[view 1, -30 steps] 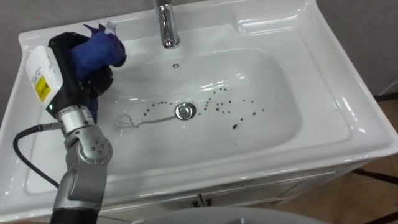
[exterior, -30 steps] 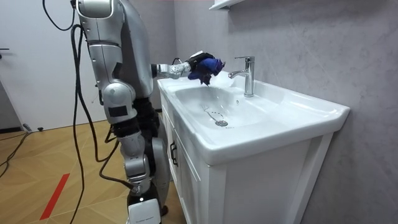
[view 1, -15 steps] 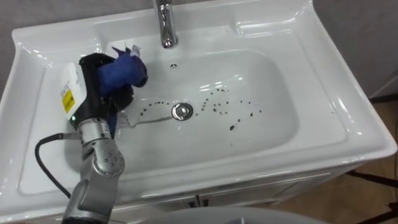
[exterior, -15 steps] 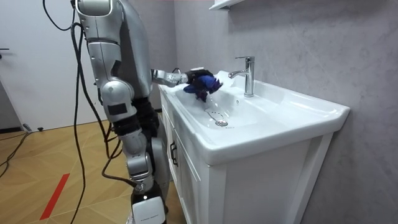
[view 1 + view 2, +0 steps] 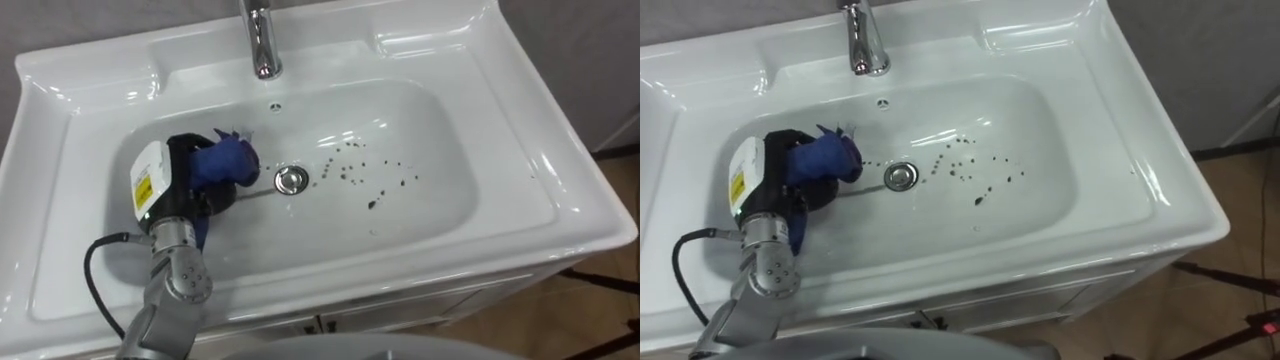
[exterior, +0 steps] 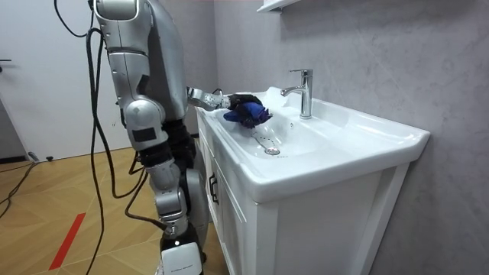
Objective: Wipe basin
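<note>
Room view: cloth (image 6: 246, 114) now in basin (image 6: 367, 142)

Left hand (image 5: 178, 190): black shell, white block at its back with a yellow label. Wrist and forearm silver, round joint dotted with small screws; black cable loops off it. Torso silver-grey, black joints, dark cables hanging.

Open bowl of the basin (image 5: 470, 150) right of the drain (image 5: 291, 180); tap (image 5: 262, 40) upright at the back rim
</note>
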Motion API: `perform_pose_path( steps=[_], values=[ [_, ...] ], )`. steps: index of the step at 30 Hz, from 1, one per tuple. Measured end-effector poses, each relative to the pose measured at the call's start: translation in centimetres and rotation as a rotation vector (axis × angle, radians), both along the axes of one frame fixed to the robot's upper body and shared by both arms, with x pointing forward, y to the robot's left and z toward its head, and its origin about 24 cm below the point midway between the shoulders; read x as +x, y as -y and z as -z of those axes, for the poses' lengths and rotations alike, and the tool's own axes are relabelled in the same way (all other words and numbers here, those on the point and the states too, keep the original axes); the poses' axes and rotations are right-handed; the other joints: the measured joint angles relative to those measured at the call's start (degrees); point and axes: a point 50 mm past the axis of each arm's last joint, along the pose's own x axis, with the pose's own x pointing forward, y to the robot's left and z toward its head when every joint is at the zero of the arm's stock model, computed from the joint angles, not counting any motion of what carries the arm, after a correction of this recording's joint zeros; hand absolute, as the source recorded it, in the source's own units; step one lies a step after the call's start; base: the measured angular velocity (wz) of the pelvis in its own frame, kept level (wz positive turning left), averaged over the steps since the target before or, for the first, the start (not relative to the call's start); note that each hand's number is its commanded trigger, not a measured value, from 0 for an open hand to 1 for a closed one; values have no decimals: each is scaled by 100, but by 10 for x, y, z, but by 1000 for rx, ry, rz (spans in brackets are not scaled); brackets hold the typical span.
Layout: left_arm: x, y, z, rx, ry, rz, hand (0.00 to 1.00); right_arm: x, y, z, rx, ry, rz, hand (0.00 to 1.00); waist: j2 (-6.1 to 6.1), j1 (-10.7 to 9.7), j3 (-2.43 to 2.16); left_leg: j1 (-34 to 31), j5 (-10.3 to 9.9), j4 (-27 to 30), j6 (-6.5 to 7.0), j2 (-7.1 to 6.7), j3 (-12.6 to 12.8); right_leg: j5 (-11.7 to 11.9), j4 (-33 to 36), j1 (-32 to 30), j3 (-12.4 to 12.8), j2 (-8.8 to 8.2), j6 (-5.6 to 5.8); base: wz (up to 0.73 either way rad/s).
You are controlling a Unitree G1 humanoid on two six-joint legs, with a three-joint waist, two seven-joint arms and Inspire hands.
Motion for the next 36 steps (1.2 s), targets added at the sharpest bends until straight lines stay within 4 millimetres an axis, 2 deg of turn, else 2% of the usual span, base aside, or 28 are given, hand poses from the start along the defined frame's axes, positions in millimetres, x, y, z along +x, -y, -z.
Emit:
perform_pose_path(
  steps=[7, 16, 23, 27, 31, 36],
  values=[
    [-2, -1, 6, -5, -42, 12, 100, 0, 3, -1, -7, 18, -4, 0, 68, -19, -3, -23, -2, -30, -2, 18, 9, 3, 21, -83, 6, 16, -4, 0],
    [-3, -12, 11, 5, -72, -24, 100, 0, 3, -1, -2, 22, -7, 0, 39, -18, 17, -14, -2, -28, -2, 24, 31, 3, 9, -89, 32, 21, -5, 0],
    [-9, -16, 23, 2, -158, -36, 100, -9, 4, -1, -22, -12, 1, 0, 93, -117, 10, 33, -7, -33, -9, 45, 91, 5, 14, -93, 90, 38, -8, -4],
    [-9, -18, 27, 12, -190, -53, 100, -16, 4, -1, -26, -50, 8, 0, 137, -132, 24, 96, -25, -92, -38, 95, 207, 16, 31, -91, 190, 86, -28, -15],
    [0, -23, 28, 14, -213, -67, 100, -25, 4, -1, -24, -95, 7, 0, 239, -115, -15, 116, -22, -103, -40, 119, 302, 18, 104, -171, 281, 105, -34, -12],
    [20, -43, 21, 22, -193, -140, 100, -29, 4, -1, -14, -111, 16, 0, 220, -160, 9, 182, -21, -107, -40, 118, 367, 20, 121, -172, 381, 108, -36, -10]
  ],
)
